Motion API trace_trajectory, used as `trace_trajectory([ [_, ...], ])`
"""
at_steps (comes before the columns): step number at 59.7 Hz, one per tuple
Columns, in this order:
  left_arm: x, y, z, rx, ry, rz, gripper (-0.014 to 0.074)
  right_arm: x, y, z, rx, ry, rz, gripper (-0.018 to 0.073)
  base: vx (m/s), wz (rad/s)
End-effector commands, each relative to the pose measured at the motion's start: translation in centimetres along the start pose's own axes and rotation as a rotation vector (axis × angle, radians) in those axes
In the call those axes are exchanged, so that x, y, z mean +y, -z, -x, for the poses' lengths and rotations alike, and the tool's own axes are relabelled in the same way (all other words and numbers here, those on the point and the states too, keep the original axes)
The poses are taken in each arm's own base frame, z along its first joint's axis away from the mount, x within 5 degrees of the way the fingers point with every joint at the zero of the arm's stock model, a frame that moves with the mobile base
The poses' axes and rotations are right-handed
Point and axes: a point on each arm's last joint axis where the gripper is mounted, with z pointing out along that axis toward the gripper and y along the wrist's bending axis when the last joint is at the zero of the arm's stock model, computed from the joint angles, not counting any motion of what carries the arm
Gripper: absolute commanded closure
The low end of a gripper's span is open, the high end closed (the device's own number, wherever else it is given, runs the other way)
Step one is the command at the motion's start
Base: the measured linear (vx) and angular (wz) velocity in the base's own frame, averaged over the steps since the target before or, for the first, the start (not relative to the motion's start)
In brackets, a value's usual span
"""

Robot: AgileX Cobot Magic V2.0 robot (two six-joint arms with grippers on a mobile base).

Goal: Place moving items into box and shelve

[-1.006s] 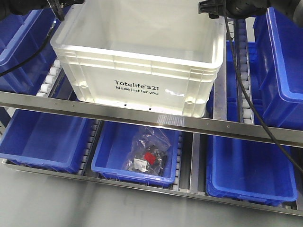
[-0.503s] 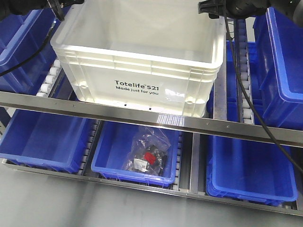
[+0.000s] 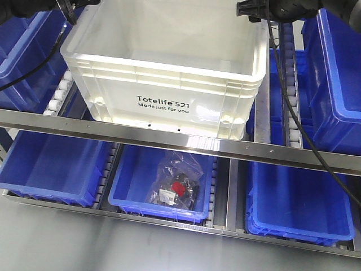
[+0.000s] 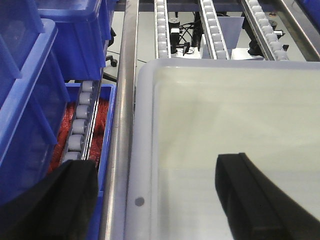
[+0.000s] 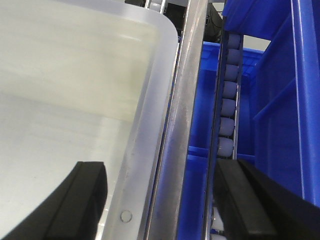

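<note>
The white box (image 3: pixel 169 84), printed "Totelife 521", sits on the upper shelf level between roller tracks. My left gripper (image 3: pixel 70 8) is at its back left corner. In the left wrist view the left gripper (image 4: pixel 155 170) is open, its fingers straddling the box's left rim (image 4: pixel 145 150) without touching it. My right gripper (image 3: pixel 254 10) is at the back right corner. In the right wrist view the right gripper (image 5: pixel 162 172) is open too, with the right rim (image 5: pixel 145 150) and a steel rail between its fingers. The moving items are hidden; the box's inside shows only pale plastic.
A steel shelf rail (image 3: pixel 169 138) crosses in front of the box. Blue bins (image 3: pixel 333 79) flank it on both sides and fill the lower level. The lower middle bin holds a clear bag of small parts (image 3: pixel 176 183). Roller tracks (image 4: pixel 80 135) run beside the box.
</note>
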Motion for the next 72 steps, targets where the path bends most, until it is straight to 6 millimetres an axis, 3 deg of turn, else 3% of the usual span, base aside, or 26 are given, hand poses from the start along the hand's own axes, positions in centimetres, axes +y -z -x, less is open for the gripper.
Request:
trace_trajectory([
  [1, -0.4, 3.4, 4.3, -0.186, 0.002, -0.014, 0.0007, -0.9, 3.4, 2.6, -0.147, -0.003, 0.005, 0.0047, 0.00, 0.00],
  [14, -0.5, 3.8, 4.5, -0.184, 0.019, -0.020, 0.0007, -0.9, 3.4, 2.6, -0.146, -0.003, 0.004, 0.0047, 0.00, 0.00],
  [30, -0.6, 8.1, 5.7, -0.216, 0.069, -0.040, 0.0062, -0.9, 3.4, 2.6, -0.145, -0.003, 0.004, 0.0047, 0.00, 0.00],
  [45, -0.4, 11.6, 4.0, -0.218, 0.040, -0.029, 0.0289, -1.0, 3.4, 2.6, -0.144, -0.003, 0.003, 0.0047, 0.00, 0.00],
  [61, -0.2, 17.8, 2.3, -0.371, 0.047, -0.032, 0.0604, -1.0, 3.4, 2.6, -0.144, -0.003, 0.003, 0.0047, 0.00, 0.00],
  [72, -0.1, 21.4, 0.6, -0.407, 0.053, -0.034, 0.0604, -1.0, 3.4, 2.5, -0.139, -0.003, 0.001, 0.0047, 0.00, 0.00],
])
